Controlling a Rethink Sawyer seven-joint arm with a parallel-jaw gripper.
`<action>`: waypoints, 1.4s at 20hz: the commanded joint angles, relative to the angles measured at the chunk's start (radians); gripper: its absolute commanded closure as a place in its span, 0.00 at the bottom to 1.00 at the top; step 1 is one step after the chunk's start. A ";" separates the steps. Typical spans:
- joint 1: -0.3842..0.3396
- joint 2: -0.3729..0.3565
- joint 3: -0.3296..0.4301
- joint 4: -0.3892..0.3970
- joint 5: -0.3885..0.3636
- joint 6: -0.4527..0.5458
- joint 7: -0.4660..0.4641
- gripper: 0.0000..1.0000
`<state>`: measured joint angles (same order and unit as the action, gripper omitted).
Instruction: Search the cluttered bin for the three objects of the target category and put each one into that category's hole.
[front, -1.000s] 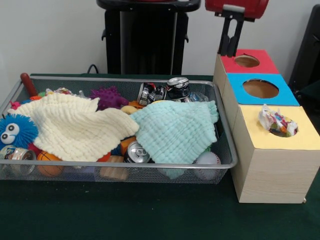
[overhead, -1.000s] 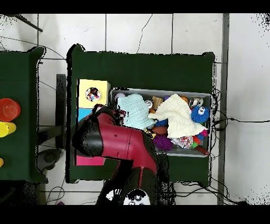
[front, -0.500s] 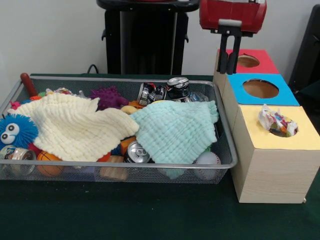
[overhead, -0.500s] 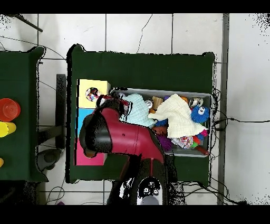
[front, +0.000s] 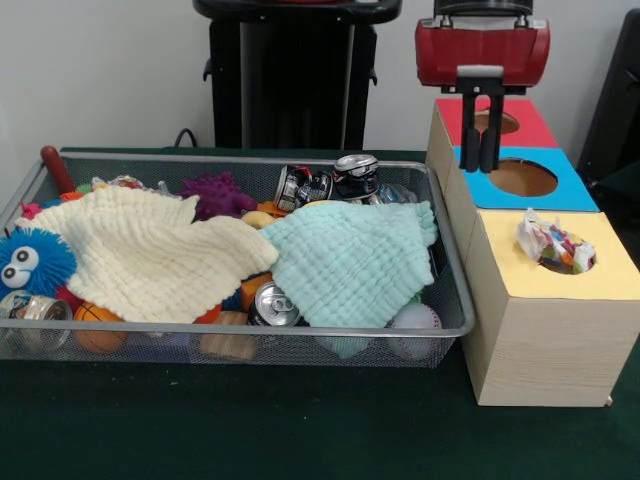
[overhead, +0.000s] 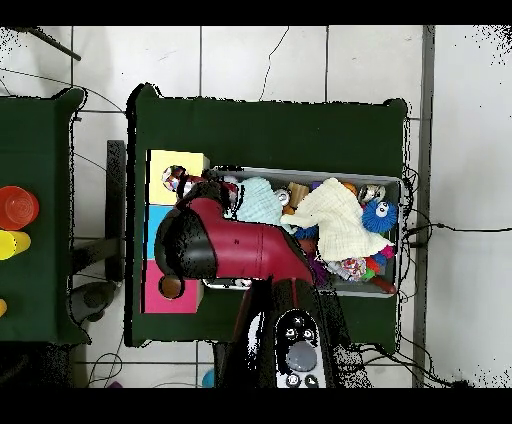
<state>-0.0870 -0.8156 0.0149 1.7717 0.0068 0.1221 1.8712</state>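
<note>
The wire-mesh bin (front: 250, 331) holds the cream waffle cloth (front: 150, 255) on the left and the mint-green waffle cloth (front: 350, 260) on the right, both lying on top of the clutter. The confetti cloth (front: 553, 243) sits bunched in the hole (front: 578, 263) of the yellow-topped box, partly sticking out. My gripper (front: 479, 165) hangs empty over the red and blue box tops, its fingers closed. In the overhead view the arm (overhead: 220, 245) hides the gripper and part of the mint cloth (overhead: 262, 203); the cream cloth (overhead: 335, 220) and confetti cloth (overhead: 176, 180) show.
The blue-topped hole (front: 521, 177) and red-topped hole (front: 495, 122) lie behind the yellow box. The bin also holds drink cans (front: 355, 175), a purple spiky ball (front: 215, 193), a blue fuzzy ball with eyes (front: 30, 262), a baseball (front: 415, 318) and a small basketball (front: 95, 318).
My gripper has come down and moved right in the front view, from beside the red box to over the red and blue tops. The cloths have not moved.
</note>
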 joint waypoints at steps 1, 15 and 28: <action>-0.044 0.043 0.154 0.060 -0.097 -0.071 0.053 1.00; 0.019 0.104 0.060 -0.017 -0.131 -0.164 0.107 1.00; 0.035 0.151 0.043 -0.047 -0.124 -0.239 0.099 1.00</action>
<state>-0.0493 -0.7159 0.0479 1.7653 -0.0745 -0.0787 1.8712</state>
